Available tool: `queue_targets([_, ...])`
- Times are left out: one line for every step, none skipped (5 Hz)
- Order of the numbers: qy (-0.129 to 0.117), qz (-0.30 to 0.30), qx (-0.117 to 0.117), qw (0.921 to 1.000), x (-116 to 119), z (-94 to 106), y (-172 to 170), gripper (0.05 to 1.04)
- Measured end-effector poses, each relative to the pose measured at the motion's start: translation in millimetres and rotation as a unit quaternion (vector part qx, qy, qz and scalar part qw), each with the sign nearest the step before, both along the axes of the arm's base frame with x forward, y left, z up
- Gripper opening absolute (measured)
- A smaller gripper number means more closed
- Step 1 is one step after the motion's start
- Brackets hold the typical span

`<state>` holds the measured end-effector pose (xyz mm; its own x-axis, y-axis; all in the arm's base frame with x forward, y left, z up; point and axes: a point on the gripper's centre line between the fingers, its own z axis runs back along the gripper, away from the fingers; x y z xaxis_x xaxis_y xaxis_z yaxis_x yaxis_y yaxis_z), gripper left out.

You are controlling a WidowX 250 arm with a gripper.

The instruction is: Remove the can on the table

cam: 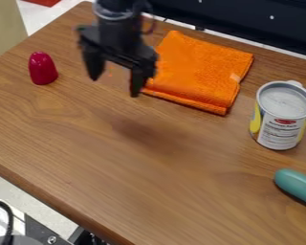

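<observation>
Nearest the camera, at lower right, we see a rounded teal object point(297, 185) on the wooden table point(149, 177), cut off by the view's edge. From left to right, we note an upright red, round-topped object point(42, 68); the gripper point(115, 85), which hangs from the top edge above the table, fingers pointing down and spread apart, the right-hand one in view lower and overlapping the folded orange cloth point(197, 72); and, right of the cloth, the can point(280, 117), standing upright.
</observation>
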<state>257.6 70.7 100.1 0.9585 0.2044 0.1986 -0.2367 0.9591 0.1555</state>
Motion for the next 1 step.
queue_targets([0.000, 0.063, -0.007, 0.9980, -4.2, -4.8, 17.2, 0.999])
